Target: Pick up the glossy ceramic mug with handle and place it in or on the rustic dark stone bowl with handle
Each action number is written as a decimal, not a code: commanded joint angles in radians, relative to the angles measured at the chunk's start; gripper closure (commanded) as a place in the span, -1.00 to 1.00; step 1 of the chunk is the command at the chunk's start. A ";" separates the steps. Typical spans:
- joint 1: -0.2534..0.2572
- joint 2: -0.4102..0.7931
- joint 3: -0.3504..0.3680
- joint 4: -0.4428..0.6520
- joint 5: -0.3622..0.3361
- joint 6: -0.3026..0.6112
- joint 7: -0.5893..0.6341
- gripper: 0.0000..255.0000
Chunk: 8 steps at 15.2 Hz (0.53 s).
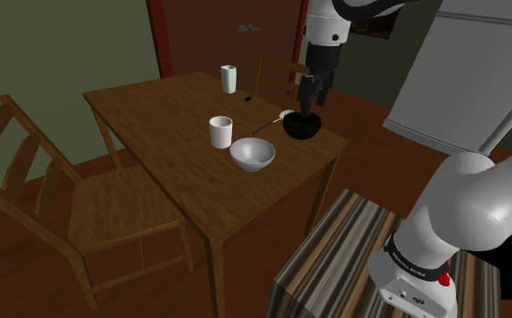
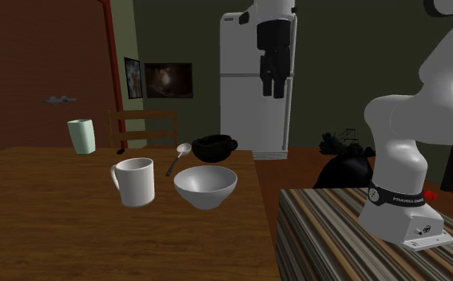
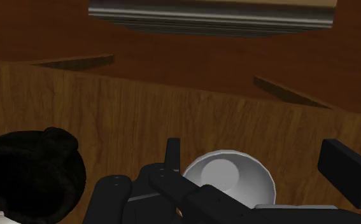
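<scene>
The white mug (image 1: 220,131) (image 2: 134,181) stands upright near the middle of the wooden table (image 1: 172,172), with its handle towards the second exterior view's left. The dark bowl (image 1: 301,126) (image 2: 215,148) (image 3: 32,175) sits by the table's far edge. My black gripper (image 1: 310,98) (image 2: 274,86) (image 3: 260,167) hangs open and empty well above the table, over the dark bowl's area and far from the mug. In the wrist view its fingers (image 3: 347,173) stand apart.
A pale grey bowl (image 1: 252,154) (image 2: 205,186) (image 3: 230,179) sits between mug and dark bowl, a spoon (image 1: 272,120) (image 2: 176,156) beside them. A pale green cup (image 1: 229,79) (image 2: 81,136) stands at the far edge. Wooden chairs (image 1: 73,194) (image 2: 143,126) flank the table; a fridge (image 2: 252,88) stands behind.
</scene>
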 commanded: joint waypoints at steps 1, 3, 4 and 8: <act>0.002 0.086 0.005 0.037 0.001 0.052 0.007 -1.00; 0.005 0.160 0.011 0.071 0.001 0.094 0.016 -1.00; 0.006 0.198 0.014 0.090 0.001 0.113 0.021 -1.00; 0.011 0.350 0.026 0.179 -0.003 0.178 0.040 -1.00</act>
